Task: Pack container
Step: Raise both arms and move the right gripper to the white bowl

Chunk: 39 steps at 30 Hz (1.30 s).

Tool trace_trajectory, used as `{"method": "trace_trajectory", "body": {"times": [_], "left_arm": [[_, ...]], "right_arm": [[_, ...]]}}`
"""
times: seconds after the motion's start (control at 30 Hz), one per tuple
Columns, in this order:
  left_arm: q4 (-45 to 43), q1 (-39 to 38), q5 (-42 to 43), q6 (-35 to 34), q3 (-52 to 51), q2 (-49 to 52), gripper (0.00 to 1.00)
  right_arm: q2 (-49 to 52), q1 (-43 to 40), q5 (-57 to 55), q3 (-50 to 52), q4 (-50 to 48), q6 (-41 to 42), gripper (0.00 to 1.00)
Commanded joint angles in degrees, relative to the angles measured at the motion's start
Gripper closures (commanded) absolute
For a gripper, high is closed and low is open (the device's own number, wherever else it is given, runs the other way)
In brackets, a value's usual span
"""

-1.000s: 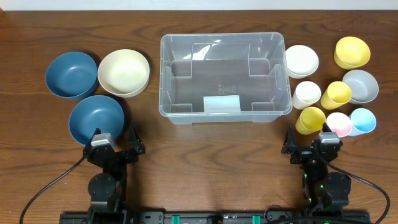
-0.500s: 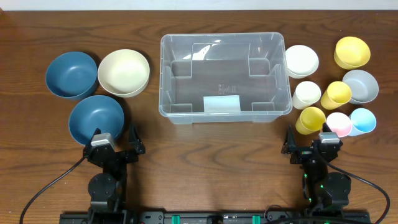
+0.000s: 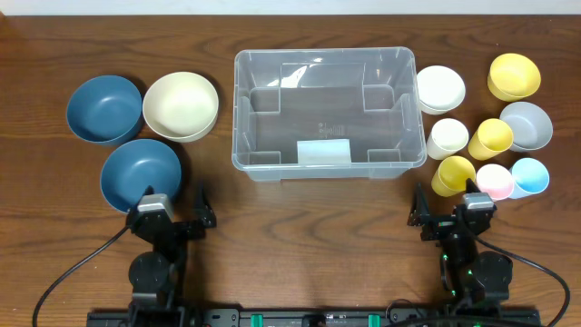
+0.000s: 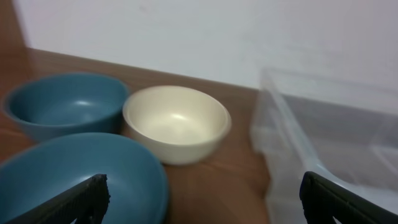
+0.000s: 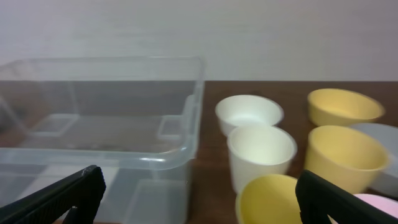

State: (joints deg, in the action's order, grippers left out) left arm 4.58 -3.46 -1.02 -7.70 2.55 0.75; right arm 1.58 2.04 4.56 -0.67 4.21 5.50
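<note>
1. Opening the packing task: the container (image 3: 327,113) stands empty at the middle of the table (image 3: 290,245), toward its far edge, with its pale label on the near wall. Judged from this, no item is packed yet and the first pick is the step in hand.
2. Left of the container lie three bowls: a near blue bowl (image 3: 141,174), a far blue bowl (image 3: 104,109) and a cream bowl (image 3: 181,105). None touches the bin.
3. Right of it sits a cluster of cups and small bowls. The yellow cup (image 3: 453,174) and the pink cup (image 3: 495,181) are nearest the arm.
4. The left gripper (image 3: 171,204) sits raised at the near edge, just behind the near blue bowl. It is aimed forward, its jaws spread wide and holding nothing.
5. The right gripper (image 3: 447,207) mirrors this pose just behind the yellow cup, likewise released and empty.
6. The next move probably calls for one arm to reach forward, lower its wide jaws over a bowl rim or cup wall, clench, then lift the item clear of its neighbours and over the container's rim.
</note>
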Motion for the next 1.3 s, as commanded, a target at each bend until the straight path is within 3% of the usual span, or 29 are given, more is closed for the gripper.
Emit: {"method": "trace_trajectory", "body": {"times": [0.0, 0.17, 0.33, 0.73, 1.03, 1.27], "left_arm": [[5.97, 0.24, 6.56, 0.0, 2.99, 1.92, 0.02], [10.4, 0.24, 6.91, 0.11, 11.08, 10.36, 0.02], [13.33, 0.24, 9.92, -0.13, 22.53, 21.38, 0.02], [41.66, 0.24, 10.91, -0.09, 54.4, 46.38, 0.02], [44.98, 0.24, 12.28, -0.09, 56.78, 52.96, 0.02], [44.37, 0.24, 10.84, -0.11, 56.78, 58.4, 0.02]], "right_arm": [[-0.04, -0.55, 5.7, -3.74, 1.86, 3.96, 0.01], [6.47, -0.55, 10.62, -14.05, 6.82, 4.76, 0.01], [19.87, -0.55, 12.31, -29.64, 16.2, 4.42, 0.01], [57.61, -0.55, 14.36, -75.6, 57.2, -5.53, 0.01], [67.89, -0.59, 10.97, -79.14, 58.73, -5.27, 0.01], [73.59, -5.25, -1.62, -79.14, 56.28, 6.45, 0.01]]}}
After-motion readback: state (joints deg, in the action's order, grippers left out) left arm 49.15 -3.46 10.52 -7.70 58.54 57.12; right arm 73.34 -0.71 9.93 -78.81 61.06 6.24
